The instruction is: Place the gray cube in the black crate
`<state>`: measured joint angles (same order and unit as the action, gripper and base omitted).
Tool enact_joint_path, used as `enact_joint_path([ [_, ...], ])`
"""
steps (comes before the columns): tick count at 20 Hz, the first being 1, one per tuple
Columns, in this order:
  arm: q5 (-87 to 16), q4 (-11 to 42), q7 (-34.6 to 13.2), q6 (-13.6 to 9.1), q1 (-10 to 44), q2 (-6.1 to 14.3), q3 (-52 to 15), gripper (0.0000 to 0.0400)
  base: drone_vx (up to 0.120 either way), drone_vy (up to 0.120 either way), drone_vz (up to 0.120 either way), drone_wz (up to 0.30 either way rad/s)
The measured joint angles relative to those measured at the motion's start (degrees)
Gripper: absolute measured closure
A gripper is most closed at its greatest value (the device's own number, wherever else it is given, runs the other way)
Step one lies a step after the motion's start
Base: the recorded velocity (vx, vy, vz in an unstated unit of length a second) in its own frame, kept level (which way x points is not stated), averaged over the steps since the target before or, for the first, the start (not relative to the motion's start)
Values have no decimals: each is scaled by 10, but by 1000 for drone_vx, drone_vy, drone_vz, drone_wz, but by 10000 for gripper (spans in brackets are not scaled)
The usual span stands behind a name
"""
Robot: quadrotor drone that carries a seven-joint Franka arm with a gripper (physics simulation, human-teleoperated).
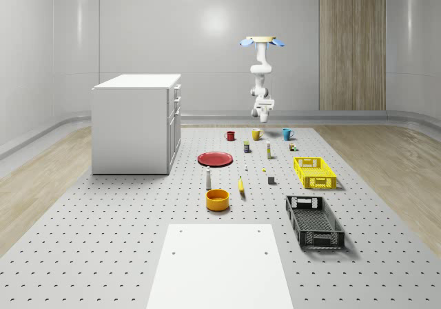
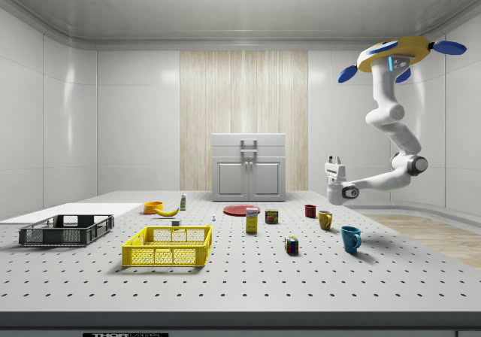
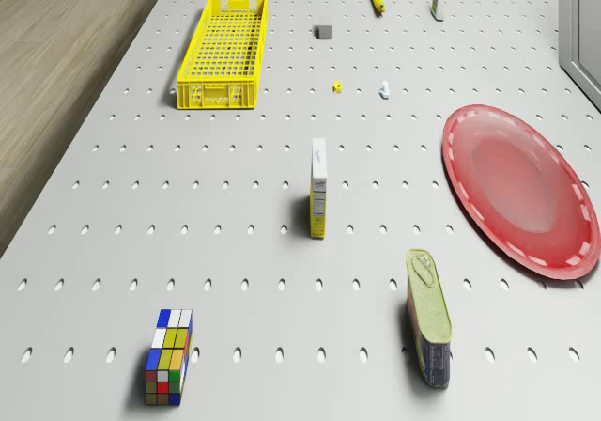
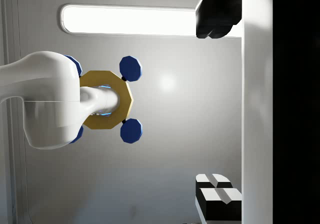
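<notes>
Whole-scene view: my drone (image 1: 262, 42) hovers high over mugs end; gripper (image 2: 334, 162) spread, holding nothing; gray cube (image 1: 271, 181) sits between yellow crate (image 1: 314, 172) and banana (image 1: 241, 185), black crate (image 1: 314, 221) nearby; cube looks small, rigid, light, so I'd pinch opposite flat sides.

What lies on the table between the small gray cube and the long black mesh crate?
Nothing: in the whole-scene view, bare perforated tabletop separates the small gray cube from the long black mesh crate.
</notes>
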<state>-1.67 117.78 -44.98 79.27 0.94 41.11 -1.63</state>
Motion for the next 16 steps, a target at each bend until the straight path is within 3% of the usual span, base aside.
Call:
enact_joint_path([
  [9, -67, 7, -9, 5, 15, 4, -48, 0, 120, 0, 0, 0],
  [16, -250, 52, -36, 14, 56, 15, -175, 0, 120, 0, 0, 0],
])
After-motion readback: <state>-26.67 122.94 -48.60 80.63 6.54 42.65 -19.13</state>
